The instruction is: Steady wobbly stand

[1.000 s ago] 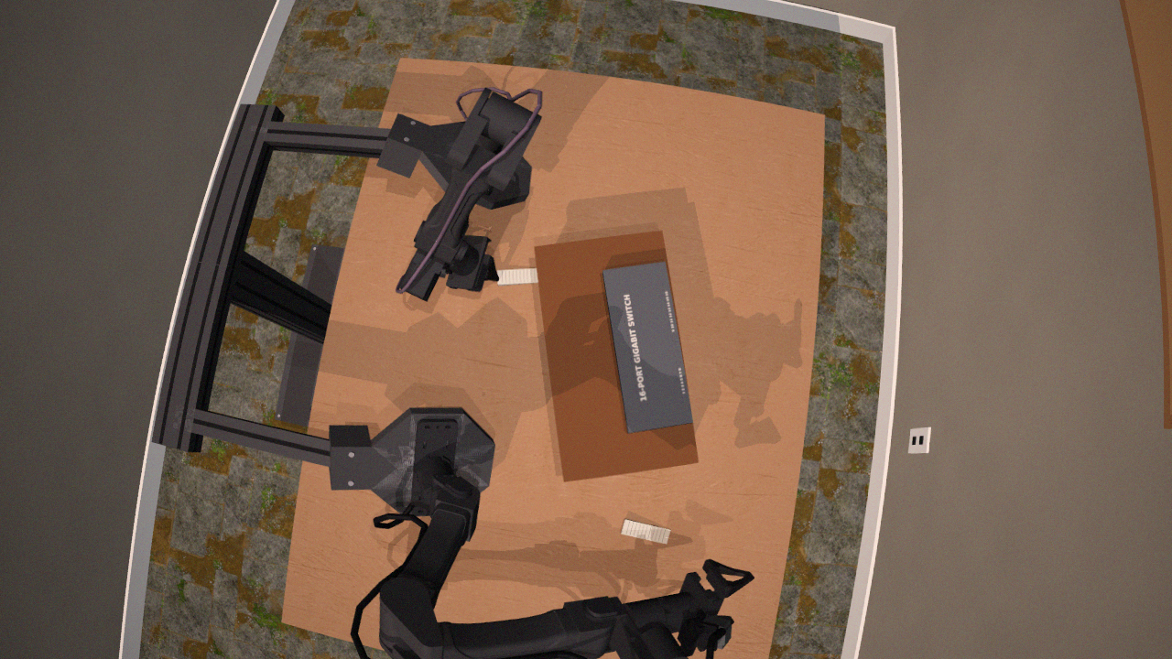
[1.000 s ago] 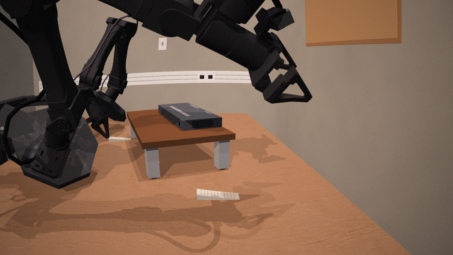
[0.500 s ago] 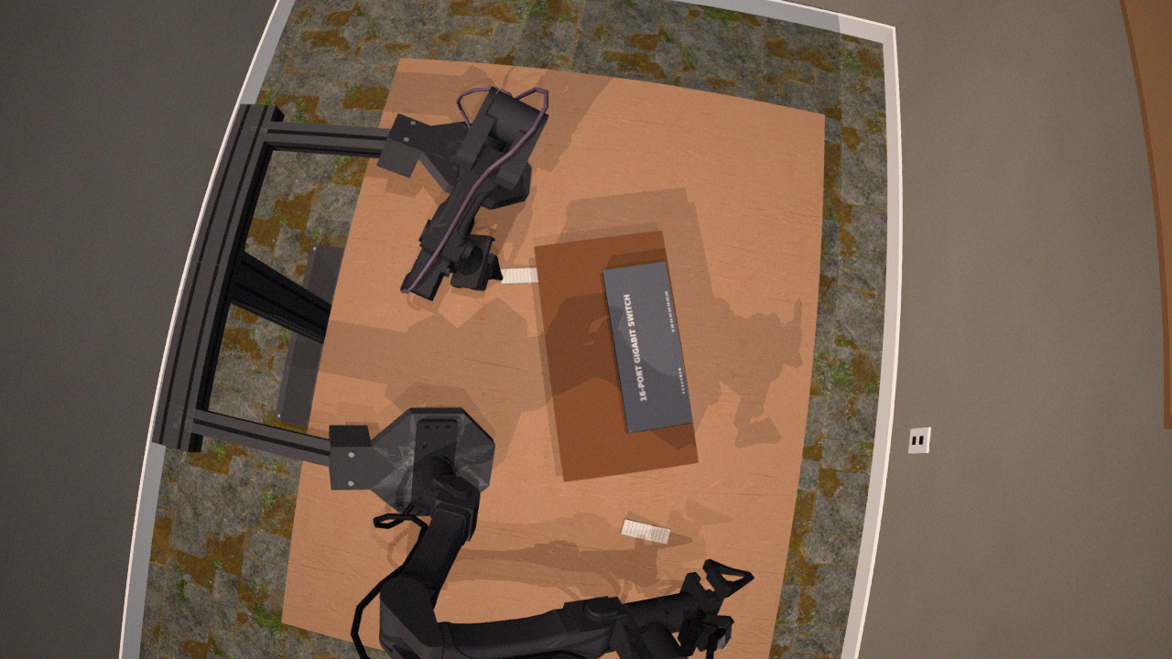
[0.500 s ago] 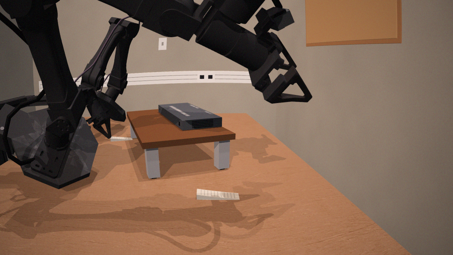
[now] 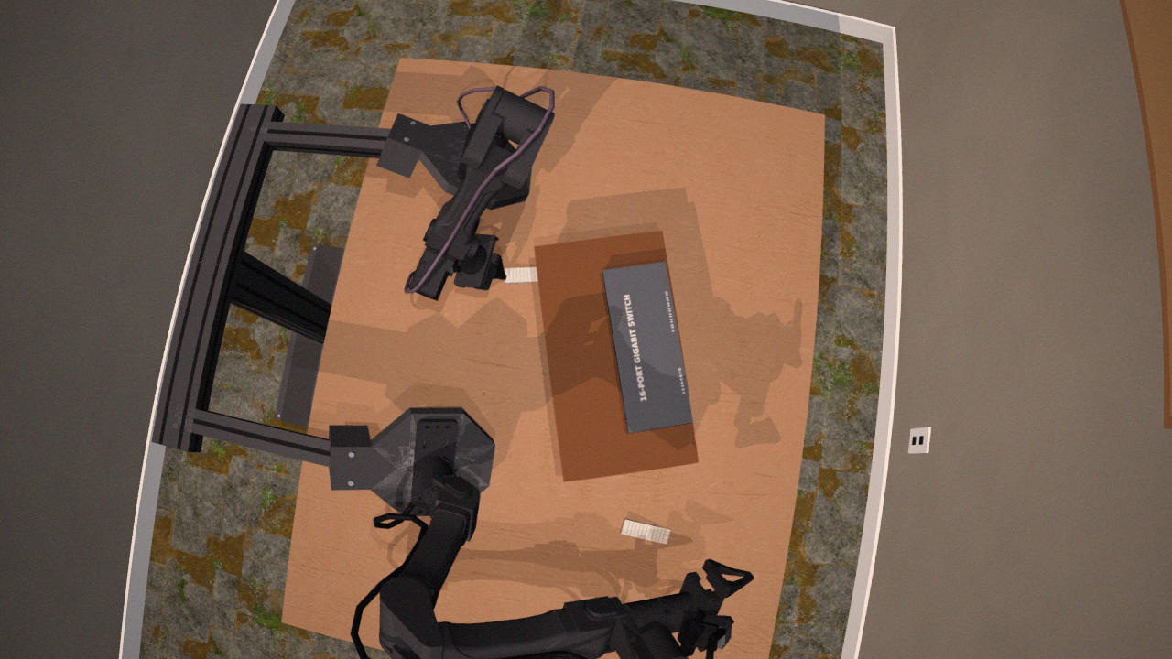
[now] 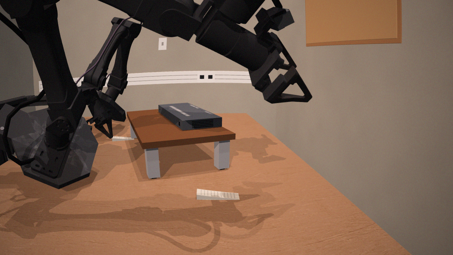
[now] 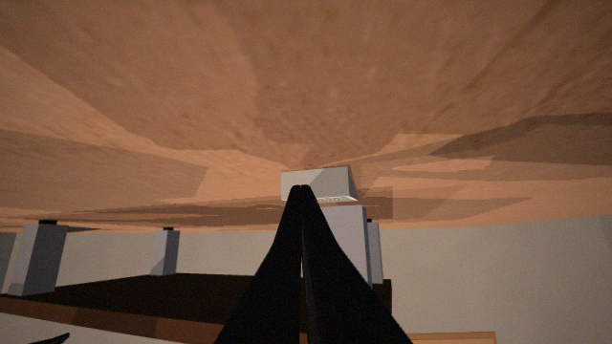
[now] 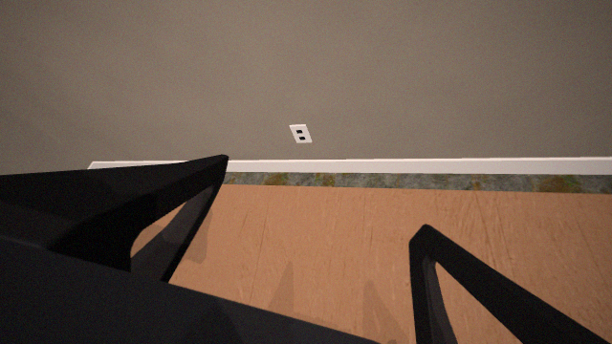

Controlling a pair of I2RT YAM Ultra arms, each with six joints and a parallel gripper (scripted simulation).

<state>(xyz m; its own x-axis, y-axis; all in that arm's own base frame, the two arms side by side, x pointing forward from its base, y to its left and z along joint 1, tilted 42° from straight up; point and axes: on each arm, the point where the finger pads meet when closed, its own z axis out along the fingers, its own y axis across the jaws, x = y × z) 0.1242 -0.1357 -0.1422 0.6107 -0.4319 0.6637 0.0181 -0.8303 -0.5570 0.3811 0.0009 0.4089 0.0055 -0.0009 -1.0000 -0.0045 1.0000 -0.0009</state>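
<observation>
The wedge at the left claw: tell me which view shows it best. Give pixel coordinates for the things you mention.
Exterior: the wedge (image 5: 521, 275) (image 6: 121, 138) (image 7: 317, 183) shows its sloping profile. Top shows only its ridged upper face; left wrist, its thick end, partly hidden; right wrist, none of it.
</observation>
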